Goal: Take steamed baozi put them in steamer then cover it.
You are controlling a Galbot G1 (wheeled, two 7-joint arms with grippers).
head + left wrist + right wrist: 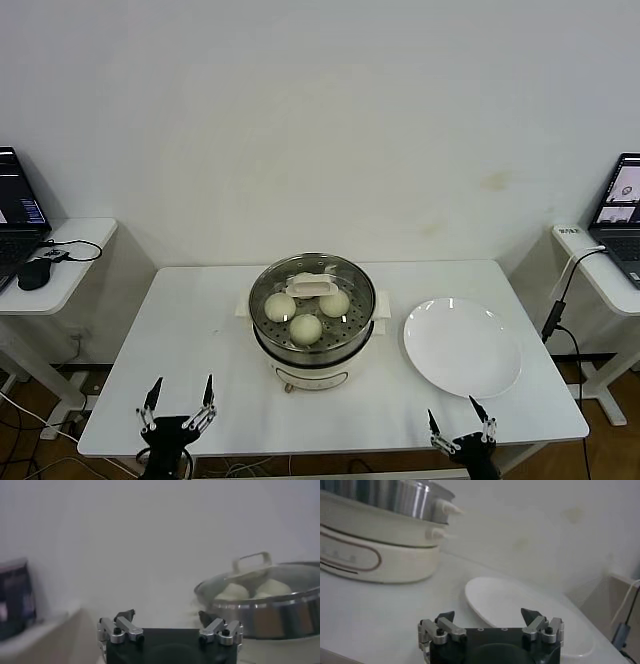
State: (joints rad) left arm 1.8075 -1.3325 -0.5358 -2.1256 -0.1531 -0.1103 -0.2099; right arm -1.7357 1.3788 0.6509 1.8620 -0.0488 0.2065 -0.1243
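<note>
Steamer (312, 335), covered, holds baozi (306, 328); both grippers' fingers (152, 393) (475, 409) spread wide, empty, well apart from it.

At twelve o'clock from me sits the round shiny silver stainless-steel steamer (312, 335) on its cream-white base, its tray dotted with small dark holes, and the smooth cream-white round baozi (306, 328) show pale through the clear glass cover with its silver metal rim and cream-white oblong handle (312, 288). At two o'clock the flat round plate (462, 347) is plain glossy white on the plain white tabletop (200, 330). My own left claw (178, 405) and right claw (460, 425) are black with silver metal links and dark tips.
</note>
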